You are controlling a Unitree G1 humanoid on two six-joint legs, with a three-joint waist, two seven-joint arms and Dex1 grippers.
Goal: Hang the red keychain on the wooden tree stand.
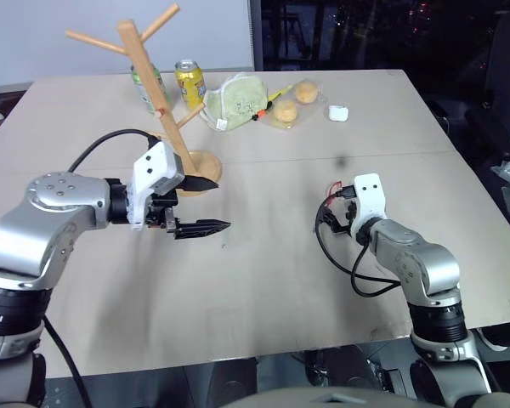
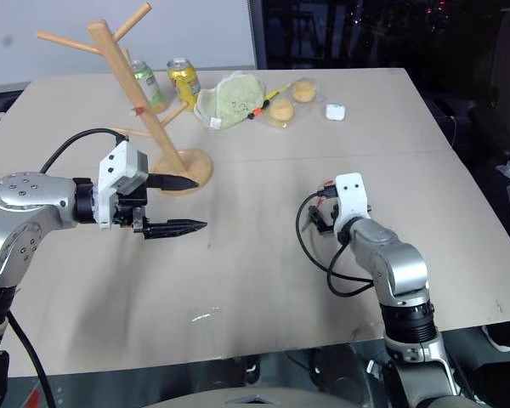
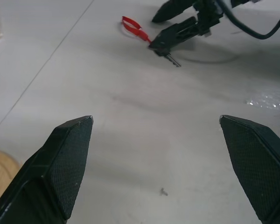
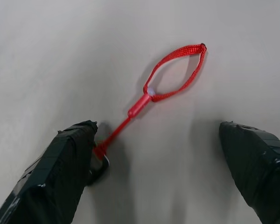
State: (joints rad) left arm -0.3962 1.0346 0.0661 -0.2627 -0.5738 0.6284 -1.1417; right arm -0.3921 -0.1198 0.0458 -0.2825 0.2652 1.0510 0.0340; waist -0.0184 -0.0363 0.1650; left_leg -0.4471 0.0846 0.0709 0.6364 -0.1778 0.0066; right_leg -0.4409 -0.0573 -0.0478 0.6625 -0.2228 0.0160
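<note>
The red keychain's (image 4: 164, 84) metal end lay tucked behind one right gripper finger (image 4: 60, 172), at seven o'clock from the loop. The wooden tree stand's (image 1: 146, 81) base sat partly behind the left gripper (image 1: 206, 204).

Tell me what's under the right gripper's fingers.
Bare table and the red keychain lying flat between the open right gripper; one finger covers its key end.

Lab-like test room: plain beige table (image 1: 263, 280), grey partition wall (image 1: 68, 34), dark surroundings.

Both grippers (image 1: 206, 204) (image 4: 163, 163) wide open.
</note>
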